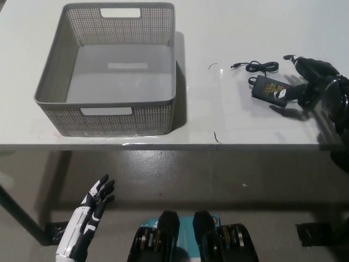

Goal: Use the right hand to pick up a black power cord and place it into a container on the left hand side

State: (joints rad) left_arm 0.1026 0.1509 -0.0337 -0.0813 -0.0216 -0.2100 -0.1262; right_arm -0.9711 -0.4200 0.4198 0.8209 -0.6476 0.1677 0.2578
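Matte black cord (268,87), boxy adapter with thin looped wire, lies on the smooth bench (229,114). Right hand (312,82) beside it, grip unclear. Perforated grey basket (106,112) left. Left hand (87,221) released, low.

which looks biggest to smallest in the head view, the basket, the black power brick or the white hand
1. basket, by far the largest.
2. white hand, though it hangs below the table, nearer the camera, so unsure.
3. power brick, smallest.
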